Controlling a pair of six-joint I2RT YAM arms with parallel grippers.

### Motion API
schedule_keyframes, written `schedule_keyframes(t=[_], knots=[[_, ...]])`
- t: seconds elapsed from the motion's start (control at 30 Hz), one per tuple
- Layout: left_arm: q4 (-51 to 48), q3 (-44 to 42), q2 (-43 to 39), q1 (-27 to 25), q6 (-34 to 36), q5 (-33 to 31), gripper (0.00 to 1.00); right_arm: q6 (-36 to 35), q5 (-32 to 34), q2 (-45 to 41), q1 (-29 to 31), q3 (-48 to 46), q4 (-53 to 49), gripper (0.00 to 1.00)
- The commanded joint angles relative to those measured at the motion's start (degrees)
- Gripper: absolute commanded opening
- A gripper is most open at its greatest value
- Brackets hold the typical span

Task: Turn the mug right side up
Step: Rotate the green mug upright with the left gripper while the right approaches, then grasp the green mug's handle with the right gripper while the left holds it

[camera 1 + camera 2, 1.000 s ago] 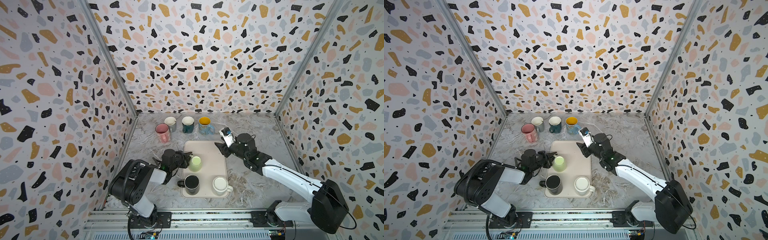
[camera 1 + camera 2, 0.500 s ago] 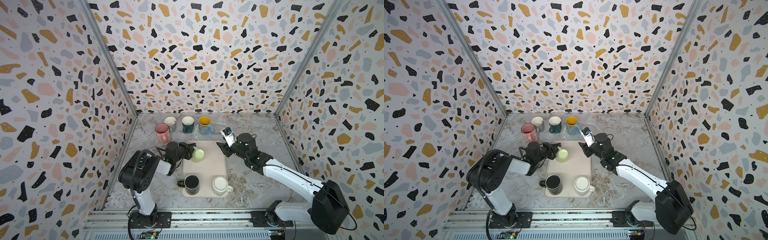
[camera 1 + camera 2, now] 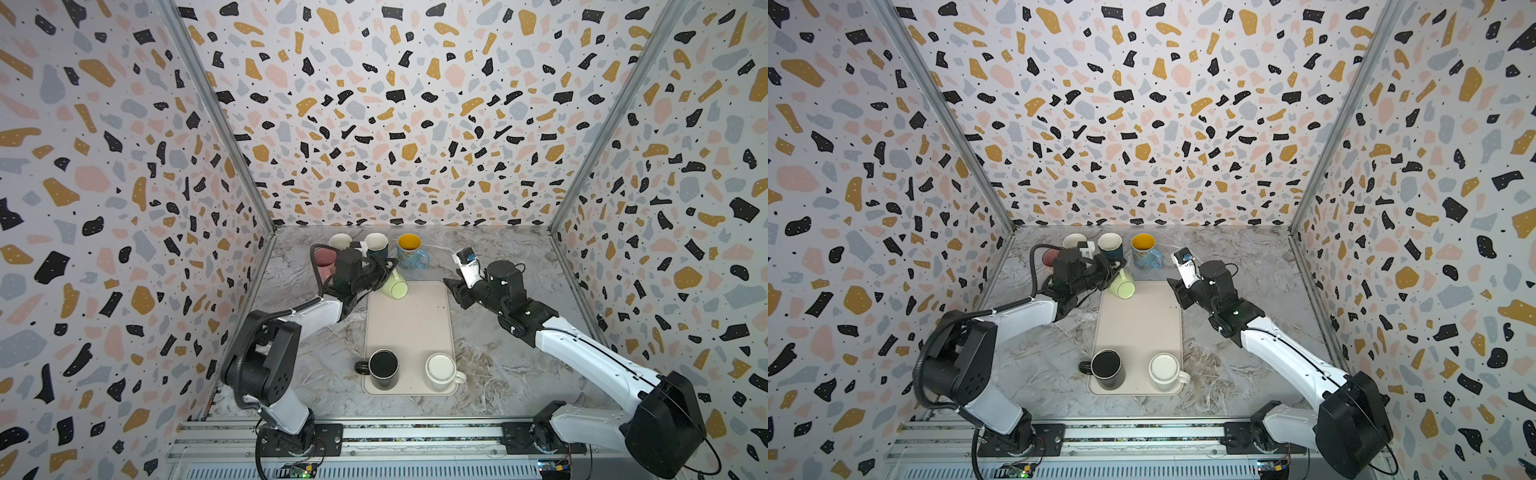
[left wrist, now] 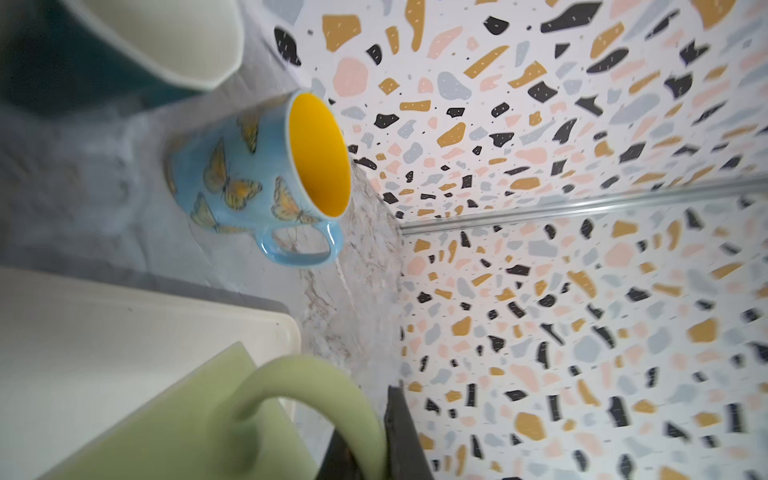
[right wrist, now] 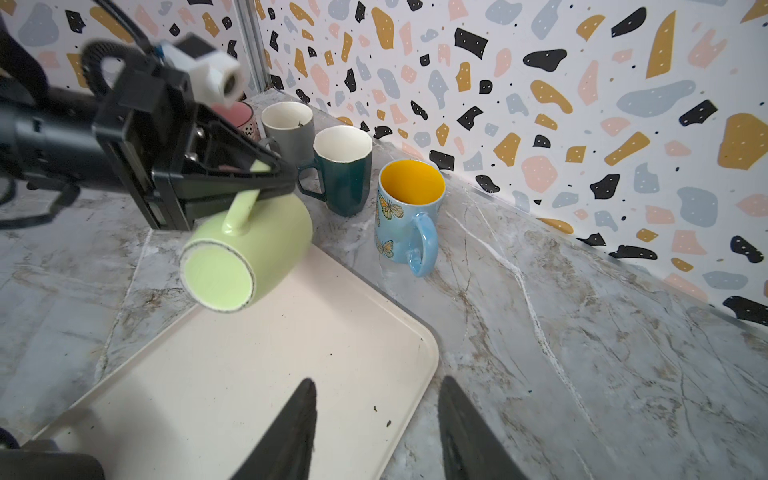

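Clamps the left gripper [image 3: 388, 266] tight on the handle [image 5: 240, 208] of the green mug [image 3: 395, 286], with no gap showing between the jaws (plainest in the right wrist view). Holds the mug tipped almost onto its side, hanging below the handle, with the flat base turned toward the near right and the mouth toward the far left, out of sight. Has it at the far left corner of the tray [image 3: 409, 328], over the rim; lifted clear of the tray. In the left wrist view, only a blurred green handle loop and a stretch of the mug's wall, with the tray beneath. Spreads the right gripper [image 5: 376, 380] open, with nothing between the jaws, at the far right corner of the tray, well apart from the green mug. At the near end of the tray, a black mug [image 3: 383, 368] on the left and a white mug [image 3: 440, 370] on the right, the black one upright with its mouth up, the white one upside down with its base up. On the marble table [image 3: 332, 340] beyond the tray, along the far wall, four more upright: pink mug [image 5: 237, 118] (partly hidden behind the left arm [image 3: 316, 311] in both top views), grey mug [image 5: 289, 129], dark teal mug [image 5: 343, 174] and butterfly mug [image 5: 405, 216], left to right, the last just beyond the green mug yet not touching it.
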Motion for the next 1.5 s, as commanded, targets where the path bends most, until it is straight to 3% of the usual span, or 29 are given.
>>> schedule_keyframes(t=[0.0, 0.1, 0.23, 0.37, 0.57, 0.83, 1.1, 1.47], knots=[[-12.13, 3.15, -6.57, -1.91, 25.01, -13.30, 0.00, 1.30, -0.09, 0.64, -0.28, 4.74, -3.34, 0.48], [-10.24, 1.31, -9.33, -3.11, 30.76, -17.64, 0.00, 1.58, 0.27, 2.30, -0.28, 7.26, -5.52, 0.47], [-9.96, -0.05, -11.11, -6.97, 43.41, -23.66, 0.00, 2.69, 0.55, 3.15, -0.27, 10.48, -8.10, 0.47], [-5.22, -1.90, -11.98, -11.06, 53.84, -22.79, 0.00, 3.50, -1.06, 3.64, -0.27, 13.26, -10.18, 0.48], [6.91, -8.37, -15.40, -13.85, 63.04, -18.22, 0.00, 5.65, -6.16, 4.82, -0.34, 16.24, -12.55, 0.48], [32.77, -21.39, -22.11, -15.24, 68.63, -11.35, 0.00, 11.26, -15.65, 8.87, 0.09, 21.34, -15.39, 0.46], [28.63, -20.23, -20.60, -17.50, 73.59, -10.67, 0.00, 11.34, -19.33, 9.01, 2.81, 21.39, -13.61, 0.46], [26.87, -18.33, -19.39, -19.72, 77.18, -14.00, 0.00, 13.62, -23.58, 8.69, 4.45, 20.83, -10.86, 0.56]])
